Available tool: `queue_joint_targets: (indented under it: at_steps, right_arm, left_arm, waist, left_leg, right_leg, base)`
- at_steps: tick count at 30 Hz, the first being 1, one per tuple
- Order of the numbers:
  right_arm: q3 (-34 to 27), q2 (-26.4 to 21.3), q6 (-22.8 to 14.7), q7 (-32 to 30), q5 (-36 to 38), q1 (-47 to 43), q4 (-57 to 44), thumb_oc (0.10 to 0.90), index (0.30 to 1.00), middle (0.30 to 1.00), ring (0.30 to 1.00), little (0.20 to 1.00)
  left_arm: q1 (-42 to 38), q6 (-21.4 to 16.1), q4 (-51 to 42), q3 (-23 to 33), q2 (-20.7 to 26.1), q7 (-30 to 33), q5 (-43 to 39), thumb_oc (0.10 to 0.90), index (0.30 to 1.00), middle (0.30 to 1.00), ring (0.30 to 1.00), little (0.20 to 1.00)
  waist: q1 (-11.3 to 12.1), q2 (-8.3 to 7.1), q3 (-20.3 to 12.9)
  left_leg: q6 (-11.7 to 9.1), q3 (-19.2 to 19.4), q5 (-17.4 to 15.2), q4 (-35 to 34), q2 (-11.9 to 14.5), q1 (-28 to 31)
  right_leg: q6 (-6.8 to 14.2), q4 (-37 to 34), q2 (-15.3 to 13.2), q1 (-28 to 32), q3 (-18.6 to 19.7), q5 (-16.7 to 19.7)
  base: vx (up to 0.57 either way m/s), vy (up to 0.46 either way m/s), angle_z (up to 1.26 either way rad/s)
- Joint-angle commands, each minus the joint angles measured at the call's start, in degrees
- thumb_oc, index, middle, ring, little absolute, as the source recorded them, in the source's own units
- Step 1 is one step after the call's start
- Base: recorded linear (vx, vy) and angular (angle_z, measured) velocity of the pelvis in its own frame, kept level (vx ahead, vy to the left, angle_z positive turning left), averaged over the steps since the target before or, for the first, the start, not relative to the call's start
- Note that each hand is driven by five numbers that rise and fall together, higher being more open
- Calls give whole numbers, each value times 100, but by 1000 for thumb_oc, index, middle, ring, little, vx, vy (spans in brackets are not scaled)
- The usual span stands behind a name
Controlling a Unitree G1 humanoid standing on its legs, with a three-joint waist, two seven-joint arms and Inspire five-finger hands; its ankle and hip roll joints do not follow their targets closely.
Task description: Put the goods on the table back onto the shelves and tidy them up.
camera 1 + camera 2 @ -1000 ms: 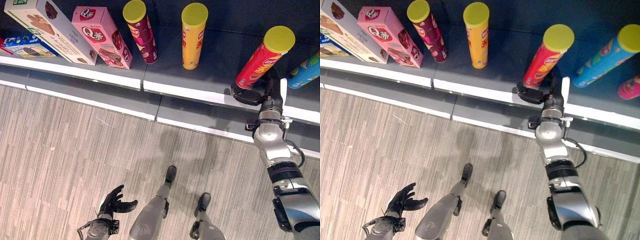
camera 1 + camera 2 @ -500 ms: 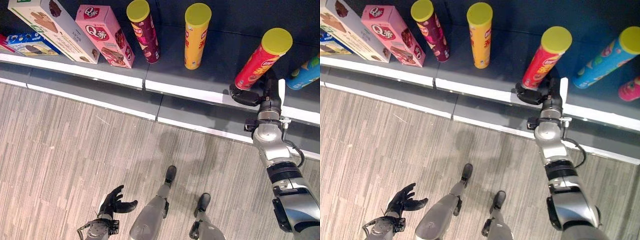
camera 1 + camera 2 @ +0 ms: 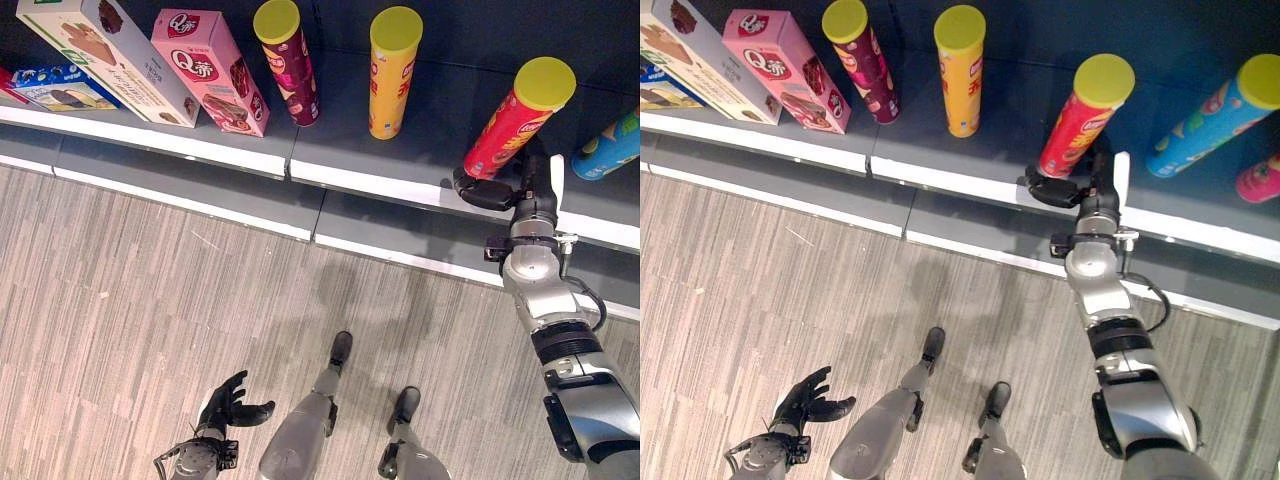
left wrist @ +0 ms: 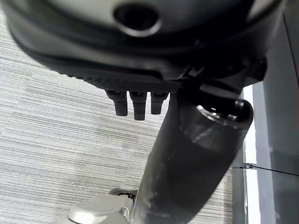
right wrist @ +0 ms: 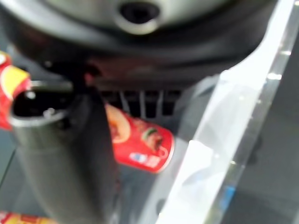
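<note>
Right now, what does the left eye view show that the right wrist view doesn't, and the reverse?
Left eye view: the pink box, the yellow can, the floor and the open left hand. Right wrist view: the red can seen close, at its lower end. Both: the right hand open at that red can's base on the shelf.

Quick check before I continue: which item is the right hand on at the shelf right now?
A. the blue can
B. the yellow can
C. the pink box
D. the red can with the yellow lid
D. The right hand is open at the base of the red can, which stands on the shelf under its yellow lid.
</note>
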Motion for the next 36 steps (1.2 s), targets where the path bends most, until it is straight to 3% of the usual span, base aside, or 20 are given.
queue_joint_targets:
  at_steps: [1, 11, 14, 22, 26, 29, 31, 32, 36]
  right_arm:
    - [187, -374, -334, -322, -336, -618, -36, 800, 900, 900, 900, 900]
    - [-357, -615, -236, -730, -1338, -50, -1560, 800, 900, 900, 900, 900]
    - [-700, -574, -228, -744, -1663, 470, -2253, 800, 900, 900, 900, 900]
    - [-1316, -451, -216, -677, -1942, 1363, -3140, 800, 900, 900, 900, 900]
    - [-1842, -285, -370, -463, -1858, 2095, -3970, 800, 900, 900, 900, 900]
    - [-2495, 51, -614, -55, -1436, 3048, -4731, 800, 900, 900, 900, 900]
    - [-2597, 140, -653, 17, -1326, 3200, -4836, 800, 900, 900, 900, 900]
    - [-2758, 281, -692, 64, -1218, 3456, -4900, 800, 900, 900, 900, 900]
    - [-3108, 618, -739, 129, -1033, 3851, -5006, 800, 900, 900, 900, 900]
  left_arm:
    - [127, -234, 27, -89, 351, 225, -115, 800, 900, 900, 900, 900]
    - [107, -143, 92, 102, 364, 271, 106, 800, 900, 900, 900, 900]
    - [114, -38, 248, 225, 354, 223, 269, 800, 900, 900, 900, 900]
    - [96, 61, 549, 462, 285, 244, 460, 800, 900, 900, 900, 900]
    - [85, 110, 648, 607, 228, 219, 560, 800, 900, 900, 900, 900]
    - [52, 132, 739, 876, 151, 208, 601, 800, 900, 900, 900, 900]
    - [65, 125, 734, 900, 140, 196, 596, 800, 900, 900, 900, 900]
    - [66, 130, 741, 979, 92, 200, 630, 800, 900, 900, 900, 900]
    - [99, 119, 712, 993, 26, 141, 723, 800, 900, 900, 900, 900]
  waist:
    - [142, -207, -324]
    - [30, -324, -449]
    - [-79, -433, -609]
    - [-288, -573, -812]
    - [-505, -649, -961]
    - [-841, -711, -1150]
    - [-878, -718, -1173]
    - [-1038, -729, -1208]
    - [-1272, -775, -1228]
  left_leg:
    - [-622, -103, -574, 47, 257, 50]
    - [-609, -69, -636, 79, 313, 163]
    - [-617, -30, -660, 70, 350, 303]
    - [-613, 107, -718, 53, 422, 562]
    - [-606, 234, -783, 43, 473, 757]
    - [-596, 490, -878, 18, 538, 1004]
    - [-585, 556, -900, 19, 546, 1056]
    - [-548, 681, -966, 34, 566, 1163]
    - [-394, 1041, -1121, 77, 571, 1414]
  right_leg:
    - [524, 183, -795, -176, 87, 255]
    - [532, 197, -776, -79, 123, 206]
    - [532, 194, -765, 60, 94, 183]
    - [529, 174, -759, 261, 102, 160]
    - [526, 163, -741, 367, 184, 148]
    - [557, 128, -710, 408, 384, 198]
    - [563, 118, -704, 404, 444, 216]
    - [588, 109, -697, 372, 594, 262]
    - [649, 145, -706, 224, 1071, 396]
  base:
    - [0, 0, 0]
    - [-4, -6, 0]
    - [-2, -11, -1]
    - [6, -2, -2]
    - [31, 7, -9]
    - [34, 35, -24]
    - [19, 40, -30]
    - [13, 60, -66]
    - [2, 104, -72]
